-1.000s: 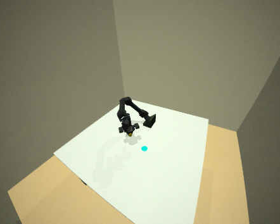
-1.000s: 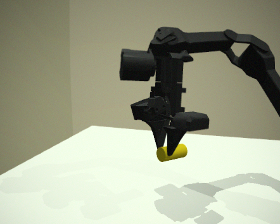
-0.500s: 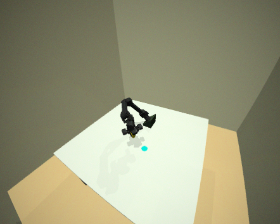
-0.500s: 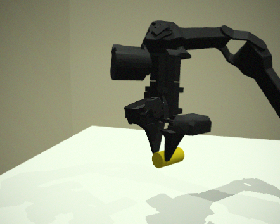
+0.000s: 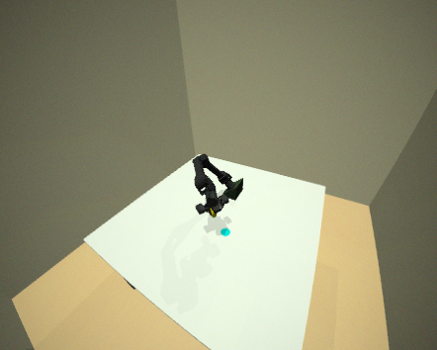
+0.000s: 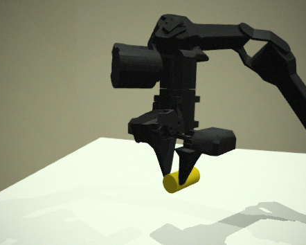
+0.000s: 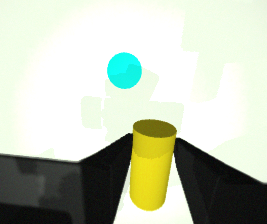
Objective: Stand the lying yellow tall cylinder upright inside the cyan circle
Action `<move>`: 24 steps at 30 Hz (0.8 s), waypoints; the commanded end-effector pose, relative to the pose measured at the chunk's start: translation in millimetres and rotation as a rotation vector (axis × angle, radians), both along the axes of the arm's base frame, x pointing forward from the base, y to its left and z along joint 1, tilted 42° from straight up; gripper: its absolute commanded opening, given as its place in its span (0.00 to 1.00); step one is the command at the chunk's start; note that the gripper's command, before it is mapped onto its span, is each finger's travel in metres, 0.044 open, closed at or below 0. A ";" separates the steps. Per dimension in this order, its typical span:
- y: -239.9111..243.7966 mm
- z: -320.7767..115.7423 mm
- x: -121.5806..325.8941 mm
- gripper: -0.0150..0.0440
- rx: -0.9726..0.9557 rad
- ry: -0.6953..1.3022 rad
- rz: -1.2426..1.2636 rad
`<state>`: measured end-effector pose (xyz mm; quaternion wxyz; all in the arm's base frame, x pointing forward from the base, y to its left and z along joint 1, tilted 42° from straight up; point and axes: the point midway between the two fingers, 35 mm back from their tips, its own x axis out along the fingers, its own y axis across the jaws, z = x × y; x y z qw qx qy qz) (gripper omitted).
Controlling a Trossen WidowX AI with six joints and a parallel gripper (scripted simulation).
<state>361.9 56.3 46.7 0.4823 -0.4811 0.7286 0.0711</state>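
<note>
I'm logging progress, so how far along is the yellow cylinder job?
Done: the end effector has gripped the yellow cylinder and lifted it off the table. In hand: carrying it, lying sideways, short of the cyan circle. Left: stand it upright in the circle, release, withdraw.

The cylinder (image 6: 182, 180) clamped between the fingers (image 6: 165, 157) is a plain bright yellow, with no markings; its end face reads a duller mustard in the wrist view, its side a cleaner lemon. The fingers are matte black, as is the whole arm (image 6: 211, 34) above them, showing only faint charcoal shading on the housings. Ahead of the fingers in the wrist view lies the circle (image 7: 124, 70), a flat cyan with a slightly lighter patch. The worktop (image 5: 262, 277) beneath the fingers is a very pale greenish white, mottled with soft grey shadow shapes. Around it runs a light tan surface (image 5: 346, 277). The walls (image 5: 84, 99) behind are drab olive-grey.
</note>
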 end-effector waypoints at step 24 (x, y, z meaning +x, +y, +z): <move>55.0 -43.2 -3.6 0.43 -0.011 0.107 0.125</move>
